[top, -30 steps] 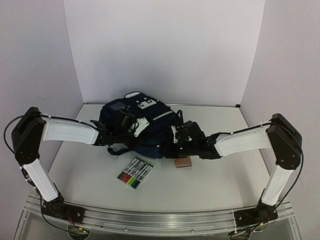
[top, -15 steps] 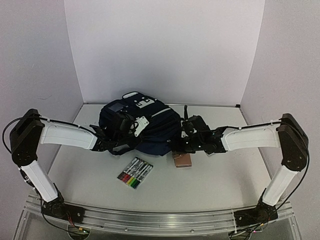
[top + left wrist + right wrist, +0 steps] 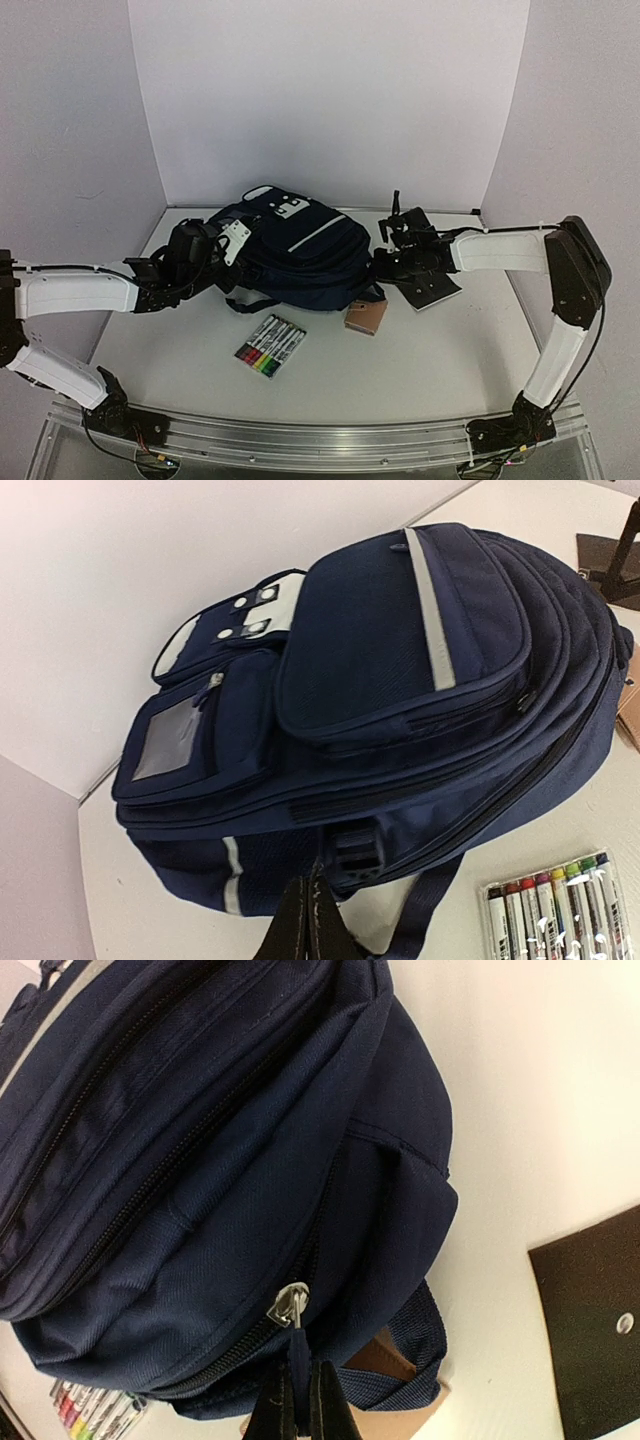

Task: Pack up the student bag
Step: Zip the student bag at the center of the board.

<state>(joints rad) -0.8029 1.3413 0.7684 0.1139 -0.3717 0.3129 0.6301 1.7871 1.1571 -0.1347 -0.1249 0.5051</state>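
The bag (image 3: 300, 255) lay on the tabletop (image 3: 420, 370) at far centre, front pockets up, between the two arms. The right fingers (image 3: 328, 1410) were clamped on a zip pull (image 3: 296, 1340) at the bag's right end, the zip itself running open along the side. The left fingers (image 3: 290, 930) were pressed together at the bag's near-left edge, just beside a black strap buckle (image 3: 352, 852); whether they pinched anything I could not tell. A pack of markers (image 3: 270, 347) lay just near of the bag, apart from it. A brown box (image 3: 366, 317) sat at the bag's near-right corner, partly under a strap. A black folder (image 3: 432, 288) lay right of the bag, under the right arm.
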